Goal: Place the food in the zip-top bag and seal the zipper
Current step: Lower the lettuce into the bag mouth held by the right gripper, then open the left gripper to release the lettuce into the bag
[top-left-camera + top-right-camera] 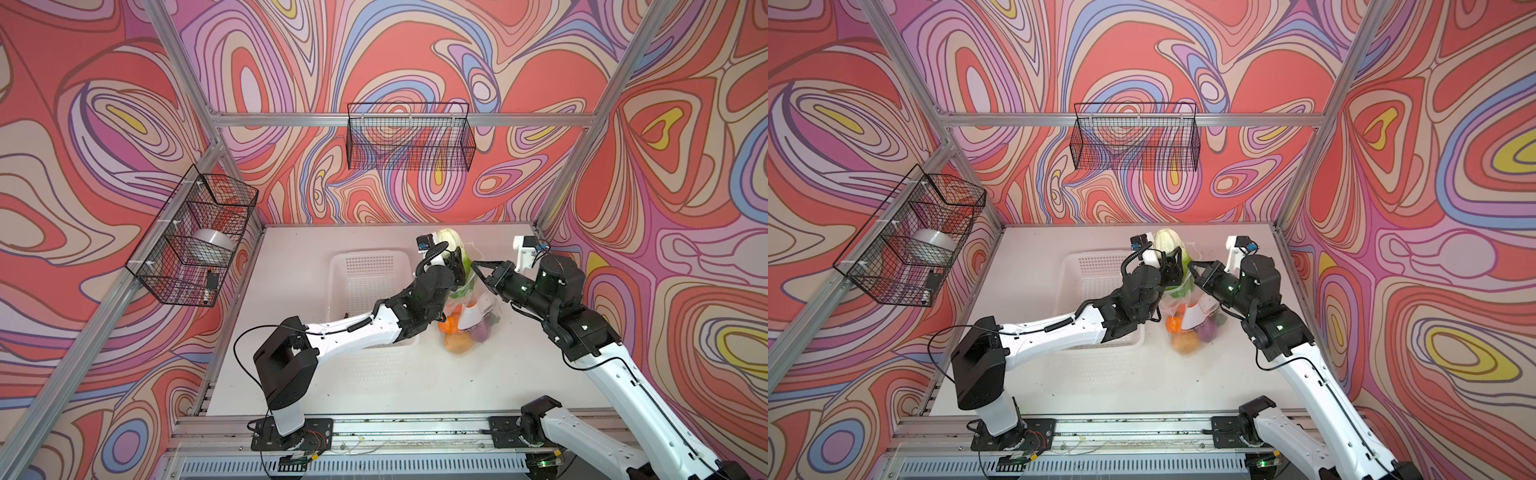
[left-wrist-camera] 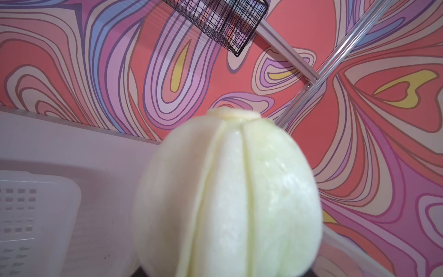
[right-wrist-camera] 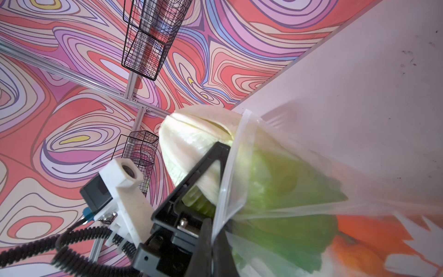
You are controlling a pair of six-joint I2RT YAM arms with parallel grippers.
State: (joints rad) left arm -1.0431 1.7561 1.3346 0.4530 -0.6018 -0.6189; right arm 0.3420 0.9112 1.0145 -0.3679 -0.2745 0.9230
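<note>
Clear crinkly bag (image 1: pixel 456 348) on the table (image 1: pixel 332 386) beside the basket (image 1: pixel 370 266); its white label (image 1: pixel 473 316) is unreadable. The left end effector (image 1: pixel 459 259) grips the pale lettuce (image 1: pixel 448 241), half inside the mouth; the right end effector (image 3: pixel 212 227) pinches the mouth edge.

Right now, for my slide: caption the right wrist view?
Left gripper holds the lettuce half inside the zip-top bag; right gripper pinches the bag's mouth edge.

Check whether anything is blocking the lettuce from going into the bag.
Nothing visible blocks it. The lettuce is already partway through the zip-top bag mouth, which the right gripper pinches open; only its pale end sticks out.
</note>
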